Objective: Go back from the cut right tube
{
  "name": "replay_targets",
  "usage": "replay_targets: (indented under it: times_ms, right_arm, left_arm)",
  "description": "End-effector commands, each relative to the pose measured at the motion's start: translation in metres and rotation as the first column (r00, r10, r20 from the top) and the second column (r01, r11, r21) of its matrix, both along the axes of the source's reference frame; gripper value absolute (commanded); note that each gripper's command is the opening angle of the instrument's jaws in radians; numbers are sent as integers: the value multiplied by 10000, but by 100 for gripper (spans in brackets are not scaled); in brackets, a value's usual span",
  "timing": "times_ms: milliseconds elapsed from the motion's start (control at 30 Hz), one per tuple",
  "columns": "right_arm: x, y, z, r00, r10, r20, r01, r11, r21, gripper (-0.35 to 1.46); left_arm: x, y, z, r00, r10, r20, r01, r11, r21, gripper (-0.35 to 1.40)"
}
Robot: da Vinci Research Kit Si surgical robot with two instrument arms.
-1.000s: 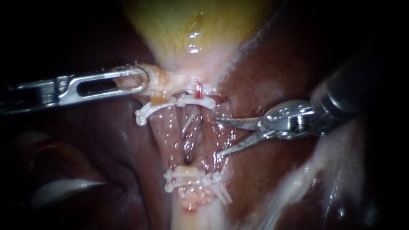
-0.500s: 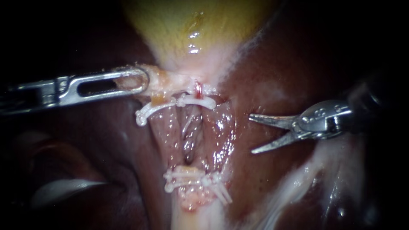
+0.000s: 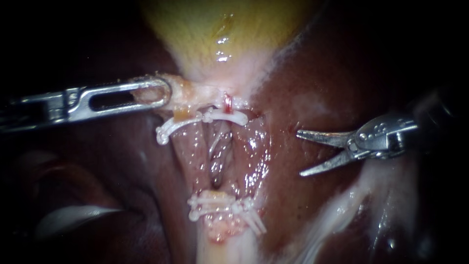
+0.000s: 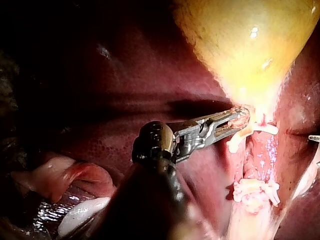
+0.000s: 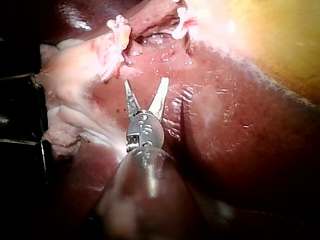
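My left instrument (image 3: 157,93) has its jaws clamped on the gallbladder neck (image 3: 195,93), at 10 o'clock from the cut right tube (image 3: 250,146). That tube lies between the upper clips (image 3: 227,117) and lower clips (image 3: 220,205). My right instrument (image 3: 299,152) stands off at its 3 o'clock over the liver (image 3: 303,88), jaws spread wide and holding nothing.
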State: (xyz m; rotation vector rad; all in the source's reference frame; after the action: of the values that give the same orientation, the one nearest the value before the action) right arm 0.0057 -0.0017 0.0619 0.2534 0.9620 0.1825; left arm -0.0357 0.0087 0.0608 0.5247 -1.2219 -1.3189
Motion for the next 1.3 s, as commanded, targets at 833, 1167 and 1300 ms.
replay_targets:
  times_ms: [833,1167,1300]
  right_arm:
    - [-3,-1,-1,10000,-2,4,2,10000,2,145]
    - [-4,-2,-2,10000,-7,1,7,10000,2,145]
    - [-4,-3,-2,10000,-7,2,7,10000,2,145]
  left_arm:
    - [-58,-3,75,9991,368,-206,-368,9993,1,-35]
    - [-64,-4,92,9989,426,-215,-423,9990,157,-35]
    - [-65,-5,93,9988,443,-200,-440,9989,152,-35]
